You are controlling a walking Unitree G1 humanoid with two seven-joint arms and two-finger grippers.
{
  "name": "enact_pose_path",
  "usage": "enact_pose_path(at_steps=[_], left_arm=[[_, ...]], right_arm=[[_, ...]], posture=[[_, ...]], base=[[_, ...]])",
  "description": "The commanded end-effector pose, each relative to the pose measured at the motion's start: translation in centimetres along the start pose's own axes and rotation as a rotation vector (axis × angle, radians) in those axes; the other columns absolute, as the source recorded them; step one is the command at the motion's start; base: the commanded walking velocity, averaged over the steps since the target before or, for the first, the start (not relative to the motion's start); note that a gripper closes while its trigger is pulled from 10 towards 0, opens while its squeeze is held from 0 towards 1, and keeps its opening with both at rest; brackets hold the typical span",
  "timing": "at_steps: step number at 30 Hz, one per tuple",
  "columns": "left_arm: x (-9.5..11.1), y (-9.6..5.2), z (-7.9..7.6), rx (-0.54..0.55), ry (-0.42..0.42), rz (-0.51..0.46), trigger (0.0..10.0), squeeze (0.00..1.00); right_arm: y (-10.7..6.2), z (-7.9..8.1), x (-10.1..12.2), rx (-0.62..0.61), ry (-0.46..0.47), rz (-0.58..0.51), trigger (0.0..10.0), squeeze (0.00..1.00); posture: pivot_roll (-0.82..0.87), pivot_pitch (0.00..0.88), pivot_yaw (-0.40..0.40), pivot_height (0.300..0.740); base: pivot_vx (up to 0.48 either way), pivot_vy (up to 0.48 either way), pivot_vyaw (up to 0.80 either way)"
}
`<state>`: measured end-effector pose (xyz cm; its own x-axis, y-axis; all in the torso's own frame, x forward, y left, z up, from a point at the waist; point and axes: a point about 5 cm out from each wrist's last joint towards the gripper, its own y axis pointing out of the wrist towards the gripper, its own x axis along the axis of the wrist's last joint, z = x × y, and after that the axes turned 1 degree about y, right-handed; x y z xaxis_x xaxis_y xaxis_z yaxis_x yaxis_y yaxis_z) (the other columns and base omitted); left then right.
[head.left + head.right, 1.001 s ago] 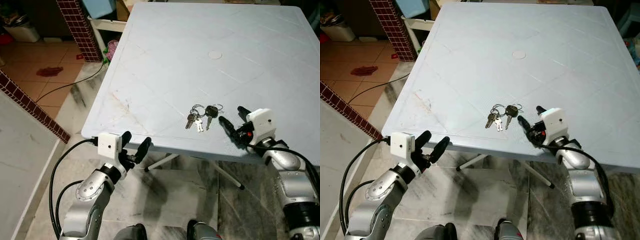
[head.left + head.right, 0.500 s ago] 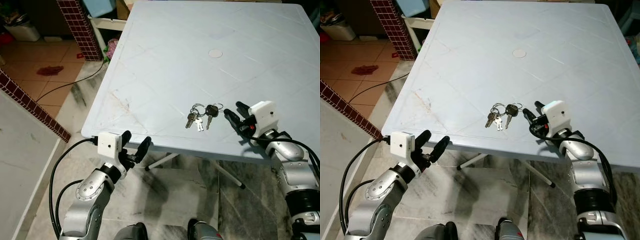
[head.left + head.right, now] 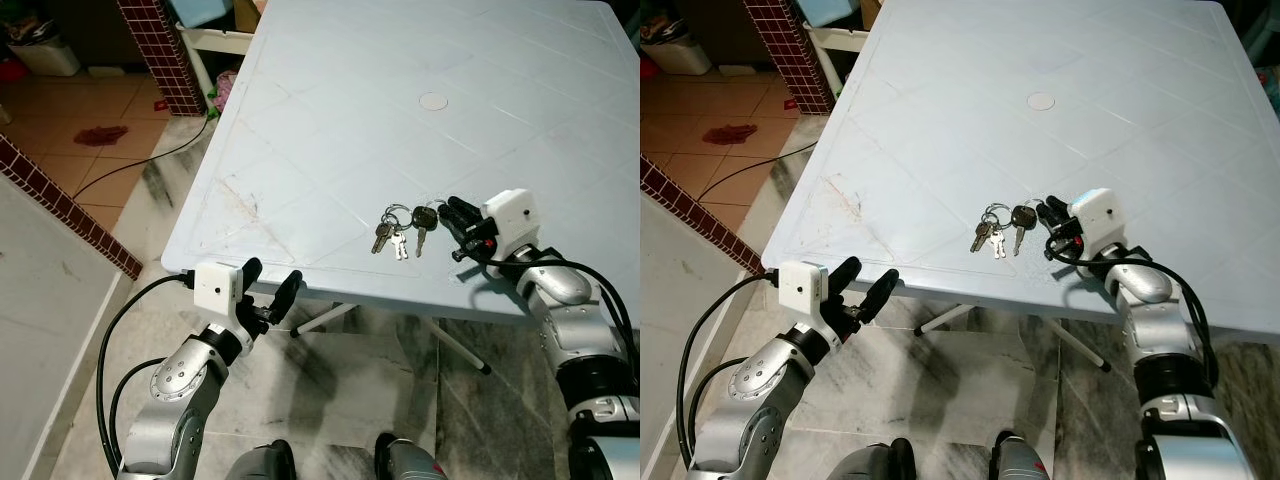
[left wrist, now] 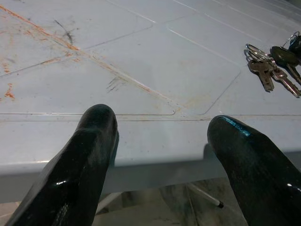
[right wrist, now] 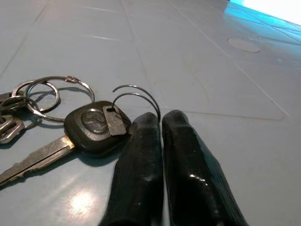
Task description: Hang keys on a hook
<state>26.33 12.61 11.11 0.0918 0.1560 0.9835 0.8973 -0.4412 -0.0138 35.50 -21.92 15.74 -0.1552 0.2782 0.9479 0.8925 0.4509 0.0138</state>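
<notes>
Overhead, from the head cameras: keys (image 3: pixel 402 228) lie flat on the pale worktop (image 3: pixel 330 110) near its front edge, right end effector (image 3: pixel 460 218) low on the surface just beside them, left end effector (image 3: pixel 270 290) idle below the worktop edge. Left wrist view: its fingers spread wide, gripping nothing. Right wrist view: fingers (image 5: pixel 141 155) pressed together on a thin wire ring (image 5: pixel 136 96) of the bunch, so the pickup looks barely started; lifting and hanging remain, no hook visible.

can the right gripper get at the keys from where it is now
Probably yes. The right gripper is down on the table with its closed fingertips right at the wire ring beside the black-headed key of the keys; nothing lies between them.
</notes>
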Motion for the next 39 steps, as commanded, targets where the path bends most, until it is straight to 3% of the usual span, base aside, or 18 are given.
enact_pose_path(at_steps=[1, 11, 20, 27, 34, 39], left_arm=[[-1.0, -0.5, 0.3, 0.018, -0.003, 0.058, 10.0, 0.0], [-1.0, -0.5, 0.3, 0.025, -0.002, 0.056, 10.0, 0.0], [-0.4, -0.1, 0.2, 0.028, 0.005, 0.026, 10.0, 0.0], [-0.2, 0.5, 0.3, 0.028, 0.012, 0.011, 10.0, 0.0], [-0.2, 1.2, 0.1, 0.008, 0.014, 0.01, 10.0, 0.0], [-0.4, 1.6, -0.3, -0.008, 0.007, 0.017, 10.0, 0.0]], right_arm=[[0.3, 0.3, 0.0, 0.023, -0.005, -0.002, 0.0, 0.0], [0.4, 1.0, -0.1, 0.019, 0.007, -0.035, 0.0, 0.0], [0.0, 0.9, 2.6, -0.204, -0.014, -0.197, 0.0, 0.0], [-0.7, 2.7, 4.3, -0.27, -0.063, -0.281, 0.0, 0.0], [-0.9, 3.1, 5.2, -0.303, -0.054, -0.295, 0.0, 0.0], [-0.7, 4.3, 6.0, -0.298, 0.006, -0.299, 0.0, 0.0]], posture=[[0.06, 0.246, 0.071, 0.74], [0.06, 0.236, 0.068, 0.74], [0.05, 0.231, 0.068, 0.74], [0.03, 0.216, 0.075, 0.74], [0.01, 0.205, 0.08, 0.74], [0.0, 0.192, 0.072, 0.74]], base=[[0.0, 0.0, 0.0], [0.0, 0.0, 0.0], [0.0, 0.0, 0.0], [0.0, 0.0, 0.0], [0.0, 0.0, 0.0], [0.0, 0.0, 0.0]])
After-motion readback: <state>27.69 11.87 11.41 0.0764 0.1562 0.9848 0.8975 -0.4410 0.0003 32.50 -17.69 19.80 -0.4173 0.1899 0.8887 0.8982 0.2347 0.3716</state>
